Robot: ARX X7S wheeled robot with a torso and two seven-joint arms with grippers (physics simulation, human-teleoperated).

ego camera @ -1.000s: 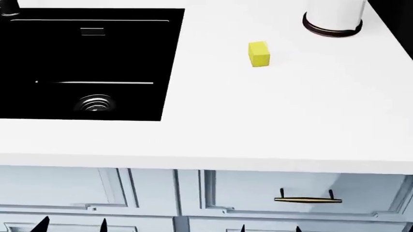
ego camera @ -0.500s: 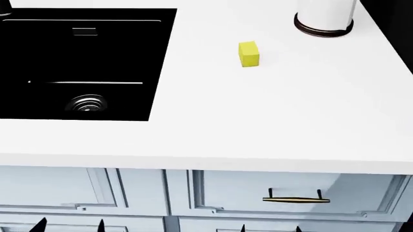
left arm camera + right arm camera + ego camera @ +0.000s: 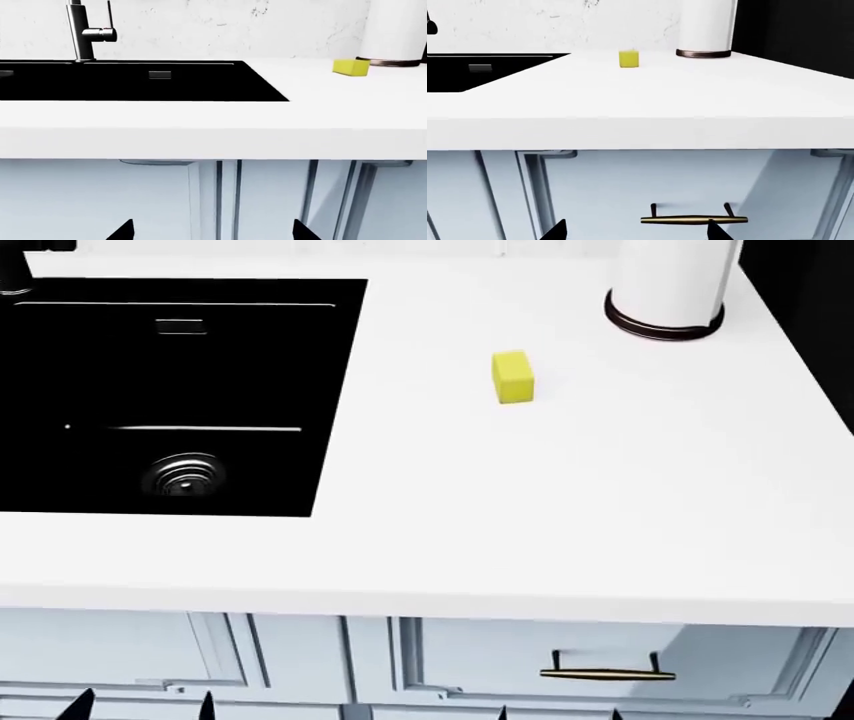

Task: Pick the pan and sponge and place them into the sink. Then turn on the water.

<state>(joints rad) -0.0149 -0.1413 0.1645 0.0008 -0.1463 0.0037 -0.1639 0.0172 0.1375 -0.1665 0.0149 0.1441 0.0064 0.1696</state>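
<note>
the sponge (image 3: 513, 377) lies on the white surface (image 3: 587, 500), toward the far right corner, well apart from the sink (image 3: 80, 370), which is set into the surface's far left part. just beyond the sponge, at the far right corner, stands a white cylinder (image 3: 667, 285) with a dark base ring. inside the sink a thin ridge runs across the basin, with a steel drain (image 3: 183, 476) on the near side of it and a slot overflow (image 3: 179, 327) on the far wall. the faucet (image 3: 83, 31) rises at the sink's far edge, its thin lever standing beside it. no pan shows in any view.

both arms are low, in front of the pale blue cabinets (image 3: 267, 660) under the near edge. the left end effector (image 3: 211, 231) shows only two dark fingertips, set apart with nothing between them. the right end effector (image 3: 636, 231) is likewise spread wide and empty, its right tip in front of the right part of a brass drawer handle (image 3: 694, 219) on the cabinet front, its left tip well left of the handle.
</note>
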